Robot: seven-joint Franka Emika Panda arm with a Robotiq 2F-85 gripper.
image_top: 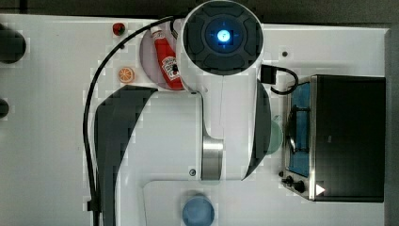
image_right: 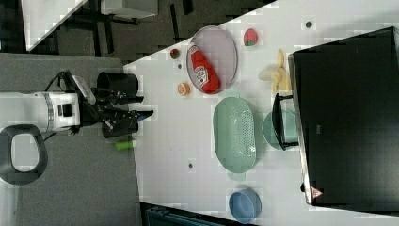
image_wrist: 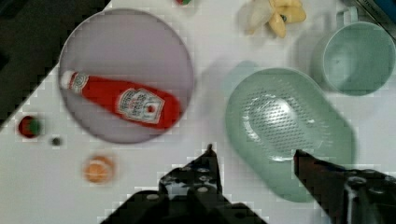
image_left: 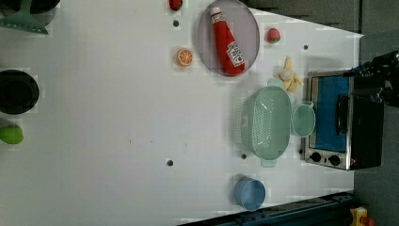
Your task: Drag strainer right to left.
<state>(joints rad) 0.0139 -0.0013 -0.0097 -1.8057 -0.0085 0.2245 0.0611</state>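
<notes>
The gripper (image_wrist: 254,154) hung above the strainer (image_wrist: 287,128), fingers apart and empty. To drag well, it needed to descend over the near rim, clear of the cup (image_wrist: 357,58) and plate (image_wrist: 126,51).

Strainer (image_wrist: 289,130) perforated glossy plastic; plate (image_wrist: 126,51) matt; toaster oven (image_left: 329,157) front shiny metal; table (image_left: 117,117) smooth

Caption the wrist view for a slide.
Open claw hovers above pale green oval plastic strainer, beside ketchup bottle on grey-lilac plate.
</notes>
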